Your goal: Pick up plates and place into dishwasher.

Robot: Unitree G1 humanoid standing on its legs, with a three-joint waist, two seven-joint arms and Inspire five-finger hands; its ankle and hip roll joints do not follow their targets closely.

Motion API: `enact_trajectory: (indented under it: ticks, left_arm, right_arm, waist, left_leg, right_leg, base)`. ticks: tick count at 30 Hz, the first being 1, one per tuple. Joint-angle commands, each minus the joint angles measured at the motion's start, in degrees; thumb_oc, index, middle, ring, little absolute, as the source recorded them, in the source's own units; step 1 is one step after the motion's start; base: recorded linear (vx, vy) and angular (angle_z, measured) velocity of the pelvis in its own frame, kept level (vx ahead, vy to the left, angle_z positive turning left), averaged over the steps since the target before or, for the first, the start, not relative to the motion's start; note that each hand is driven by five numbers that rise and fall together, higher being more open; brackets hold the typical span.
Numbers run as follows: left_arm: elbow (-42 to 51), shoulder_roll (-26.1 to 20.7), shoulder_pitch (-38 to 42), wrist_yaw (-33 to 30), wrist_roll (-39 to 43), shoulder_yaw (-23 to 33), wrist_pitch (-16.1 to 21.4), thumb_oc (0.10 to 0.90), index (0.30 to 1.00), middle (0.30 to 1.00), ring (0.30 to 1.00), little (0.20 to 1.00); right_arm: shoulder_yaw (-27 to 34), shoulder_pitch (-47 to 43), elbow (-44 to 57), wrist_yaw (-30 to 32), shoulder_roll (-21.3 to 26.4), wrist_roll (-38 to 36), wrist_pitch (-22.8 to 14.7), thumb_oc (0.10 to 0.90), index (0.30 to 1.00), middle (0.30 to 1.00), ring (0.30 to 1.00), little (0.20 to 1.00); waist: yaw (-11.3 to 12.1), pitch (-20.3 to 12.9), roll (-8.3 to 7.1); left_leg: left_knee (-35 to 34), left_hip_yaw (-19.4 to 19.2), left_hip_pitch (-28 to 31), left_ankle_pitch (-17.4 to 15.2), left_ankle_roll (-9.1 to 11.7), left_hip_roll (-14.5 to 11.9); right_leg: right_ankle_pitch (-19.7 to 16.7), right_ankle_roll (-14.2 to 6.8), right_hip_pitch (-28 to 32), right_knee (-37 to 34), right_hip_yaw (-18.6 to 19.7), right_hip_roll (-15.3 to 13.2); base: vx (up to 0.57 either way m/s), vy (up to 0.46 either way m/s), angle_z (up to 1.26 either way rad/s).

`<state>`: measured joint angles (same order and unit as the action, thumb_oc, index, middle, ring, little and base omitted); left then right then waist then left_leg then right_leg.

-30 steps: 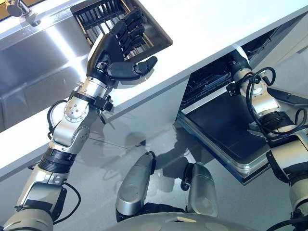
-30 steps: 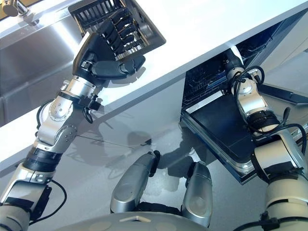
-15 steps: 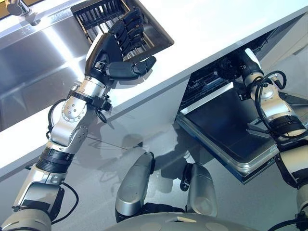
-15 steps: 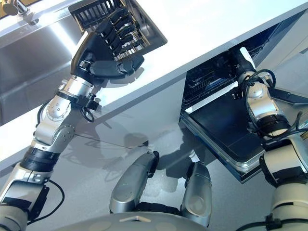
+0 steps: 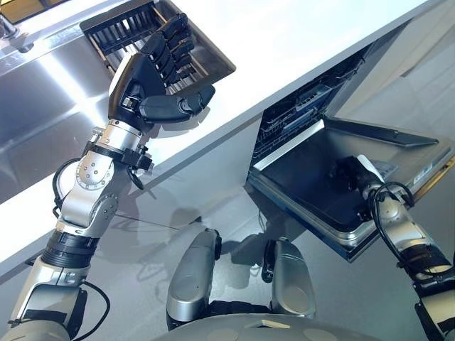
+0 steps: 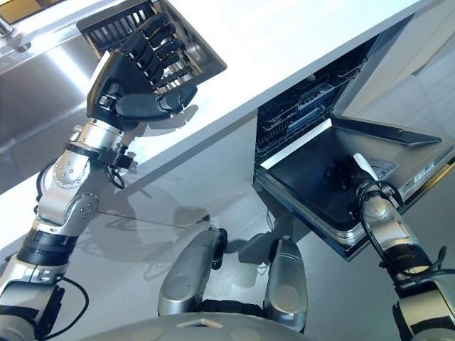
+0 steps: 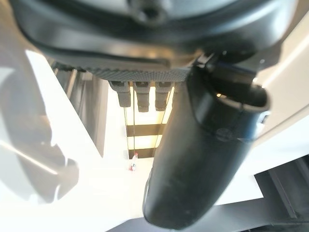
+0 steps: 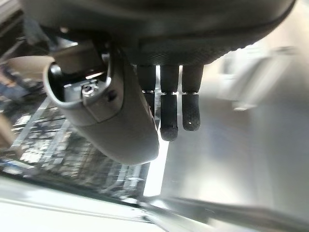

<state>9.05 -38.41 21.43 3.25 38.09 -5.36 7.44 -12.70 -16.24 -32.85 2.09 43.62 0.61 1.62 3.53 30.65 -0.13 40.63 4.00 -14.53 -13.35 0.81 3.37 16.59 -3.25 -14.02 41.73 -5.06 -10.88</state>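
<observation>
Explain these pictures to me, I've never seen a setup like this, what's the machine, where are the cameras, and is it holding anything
This is a two-legged humanoid robot with silver arms and dark hands. Two pictures come from cameras on its head, looking down at a kitchen; the other two come from cameras on its wrists, looking along each hand.

The left hand is raised over the white counter, fingers straight, near a dark dish rack set in the steel sink. The right hand hangs above the open dishwasher door, fingers relaxed in its wrist view. The dishwasher's wire rack shows under the counter.

Neither hand holds anything, and I can make out no plate.
</observation>
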Motion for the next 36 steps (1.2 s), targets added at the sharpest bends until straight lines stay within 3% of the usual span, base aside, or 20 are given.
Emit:
enact_trajectory:
  ticks: [1, 3, 5, 11, 15, 23, 27, 34, 36]
  left_arm:
    - [2.34, 2.93, -2.60, 0.12, -0.22, 2.75, 6.16, 0.800, 0.900, 0.900, 0.900, 0.900]
    - [2.35, 3.70, -4.02, 0.84, -0.94, 3.87, 6.82, 0.800, 0.900, 0.900, 0.900, 0.900]
    - [2.32, 4.36, -5.04, 1.60, -1.26, 5.06, 7.14, 0.800, 0.900, 0.900, 0.900, 0.900]
    - [2.39, 5.03, -6.66, 2.52, -1.65, 6.82, 7.35, 0.800, 0.900, 0.900, 0.900, 0.900]
    - [2.05, 5.00, -7.18, 2.87, -1.28, 7.55, 7.26, 0.800, 0.900, 0.900, 0.900, 0.900]
    - [1.50, 4.01, -4.59, 2.56, -0.77, 5.71, 5.75, 0.800, 0.900, 0.900, 0.900, 0.900]
    - [1.12, 3.56, -3.65, 2.48, -0.42, 4.82, 5.07, 0.800, 0.900, 0.900, 0.900, 0.900]
    - [2.32, 2.40, -1.84, 1.99, 0.77, 3.92, 2.99, 0.800, 0.900, 0.900, 0.900, 0.900]
    - [2.50, 2.77, -1.01, 2.13, 0.68, 3.38, 2.38, 0.800, 0.900, 0.900, 0.900, 0.900]
  right_arm:
    - [6.60, -1.61, 4.99, 7.37, 1.92, -3.34, -5.56, 0.100, 0.300, 0.300, 0.300, 0.200]
    - [12.11, 2.46, 6.74, 10.81, -0.49, -6.15, -8.64, 0.100, 0.300, 0.300, 0.300, 0.200]
    - [15.80, 5.40, 7.60, 13.36, -2.36, -7.69, -10.27, 0.800, 0.900, 0.900, 0.900, 0.900]
    - [22.80, 10.46, 8.85, 17.27, -6.07, -13.46, -12.62, 0.800, 0.900, 0.900, 0.900, 0.900]
    - [26.58, 13.29, 7.17, 16.90, -8.75, -22.17, -12.89, 0.800, 0.900, 0.900, 0.900, 0.900]
    - [28.82, 11.52, -7.98, 11.46, -10.66, -42.11, -14.92, 0.800, 0.900, 0.900, 0.900, 0.900]
    - [28.49, 10.74, -15.16, 9.78, -10.54, -43.70, -13.65, 0.800, 0.900, 0.900, 0.900, 0.900]
    - [27.09, 8.50, -24.49, -0.20, -10.70, -51.86, -9.37, 0.800, 0.900, 0.900, 0.900, 0.900]
    - [25.93, 7.05, -26.84, -9.07, -11.42, -57.62, -7.33, 0.800, 0.900, 0.900, 0.900, 0.900]
  waist:
    - [-3.51, -6.33, -1.49]
    - [-4.67, -6.43, -1.31]
    - [-5.54, -6.73, -1.23]
    - [-7.00, -7.44, -0.99]
    - [-8.15, -7.85, -0.85]
    - [-7.45, -7.93, -0.31]
    - [-6.80, -8.20, -0.11]
    - [-5.41, -7.94, 0.50]
    - [-4.80, -7.89, 0.70]
  left_leg:
    - [0.60, -1.98, 3.77, -5.76, -4.15, -0.66]
    - [-0.39, -2.57, 4.58, -5.64, -4.23, -0.93]
    - [-1.12, -3.13, 5.04, -5.58, -4.32, -1.10]
    - [-2.07, -3.99, 5.86, -5.60, -4.37, -1.56]
    - [-2.02, -4.73, 5.97, -5.54, -4.34, -1.89]
    - [-1.49, -4.92, 5.10, -5.51, -4.11, -1.86]
    - [-1.33, -4.61, 4.72, -5.39, -4.02, -1.66]
    - [-0.85, -3.87, 3.96, -4.98, -3.91, -1.23]
    - [-0.39, -3.53, 3.59, -5.02, -3.89, -1.00]
  right_leg:
    - [0.41, 4.86, 4.00, 3.05, -0.97, 3.35]
    - [0.19, 4.55, 4.17, 2.58, -0.55, 3.80]
    - [0.01, 4.36, 4.34, 1.93, -0.15, 4.21]
    - [-0.39, 4.23, 4.98, 0.48, 0.48, 5.05]
    - [-0.77, 4.19, 4.91, 0.13, 0.77, 5.38]
    - [-0.94, 4.51, 4.44, 0.28, 0.10, 5.24]
    - [-1.13, 4.66, 4.58, -0.01, -0.37, 5.17]
    - [-1.32, 4.97, 4.41, 0.24, -0.97, 5.11]
    - [-1.20, 5.12, 4.25, 0.62, -1.19, 5.00]
  base:
    - [-0.01, 0.008, -0.08]
    - [-0.01, 0.021, -0.16]
    - [-0.02, 0.024, -0.21]
    - [0.01, 0.016, -0.16]
    - [0.01, 0.012, -0.09]
    - [-0.01, -0.002, -0.07]
    - [0.00, -0.009, 0.00]
    - [0.00, -0.020, 0.02]
    - [-0.01, -0.030, 0.03]
